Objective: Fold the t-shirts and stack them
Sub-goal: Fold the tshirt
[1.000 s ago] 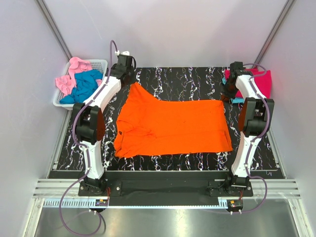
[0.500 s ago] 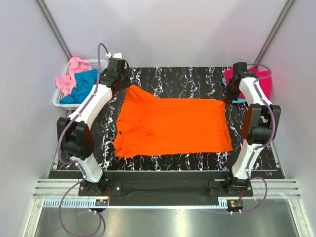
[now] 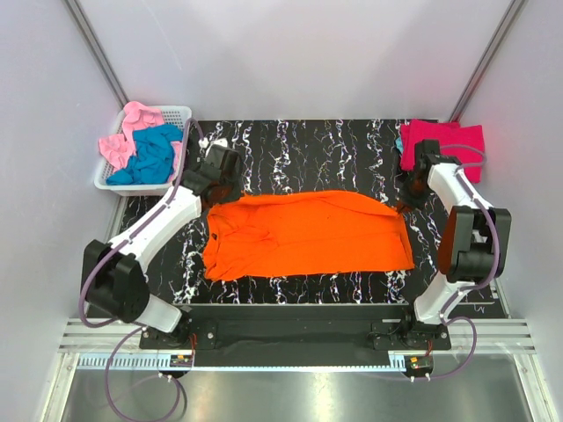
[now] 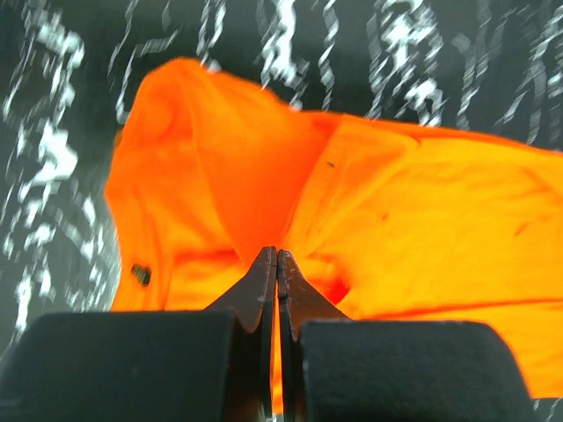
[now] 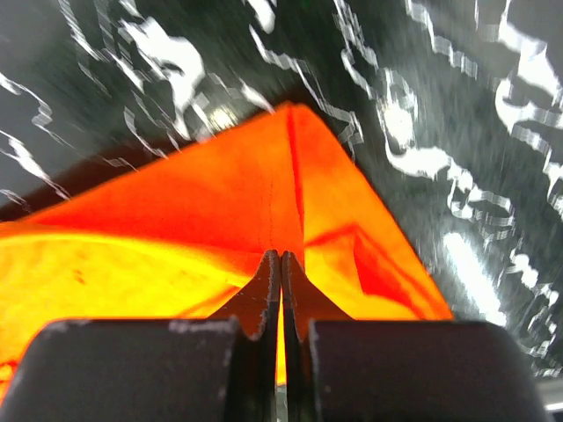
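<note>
Your orange t-shirt (image 3: 308, 237) lies spread across the middle of the black marbled bench (image 3: 299, 145). Your left pincer (image 4: 277, 255) is clamped tight on its far left corner, and your right pincer (image 5: 281, 255) on its far right corner. Beyond, a crimson t-shirt (image 3: 449, 141) lies far right. A pink t-shirt (image 3: 132, 116) and a teal t-shirt (image 3: 154, 151) fill the white basket (image 3: 180, 111) far left.

At least five t-shirts are in view: one orange shirt (image 3: 308, 233), one crimson shirt (image 3: 444, 141), one light blue shirt under it, one teal shirt (image 3: 151, 154) and one pink shirt (image 3: 132, 119), though whether its two pink lumps are a single garment cannot be told. There is one basket (image 3: 179, 110), one table (image 3: 308, 145) and two arms, the left arm (image 3: 158, 224) and the right arm (image 3: 457, 189).
</note>
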### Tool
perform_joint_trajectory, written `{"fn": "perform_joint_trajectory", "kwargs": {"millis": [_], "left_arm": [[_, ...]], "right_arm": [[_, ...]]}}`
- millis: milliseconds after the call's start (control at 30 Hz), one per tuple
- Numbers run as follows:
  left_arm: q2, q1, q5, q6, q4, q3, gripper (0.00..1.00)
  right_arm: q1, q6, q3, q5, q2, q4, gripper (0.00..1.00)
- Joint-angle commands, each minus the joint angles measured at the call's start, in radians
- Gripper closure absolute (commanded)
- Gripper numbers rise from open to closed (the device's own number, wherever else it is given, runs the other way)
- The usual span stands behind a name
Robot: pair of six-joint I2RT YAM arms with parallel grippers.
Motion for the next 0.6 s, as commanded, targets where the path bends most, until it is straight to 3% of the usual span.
{"fn": "perform_joint_trajectory", "kwargs": {"millis": [0,267,567], "left_arm": [[-0.118,-0.016,-0.087,-0.07,-0.024,-0.041,1.0],[-0.27,-0.047,-0.167,-0.147,-0.116,-0.134,1.0],[-0.368,-0.083,-0.164,-0.185,-0.135,-0.252,1.0]], "right_arm": [[-0.001,0.071,-0.064,-0.011,-0.095,0.032,1.0],[-0.007,0.107,-0.142,0.057,-0.195,0.032,1.0],[-0.026,0.13,-0.185,0.152,-0.229,0.0,1.0]]}}
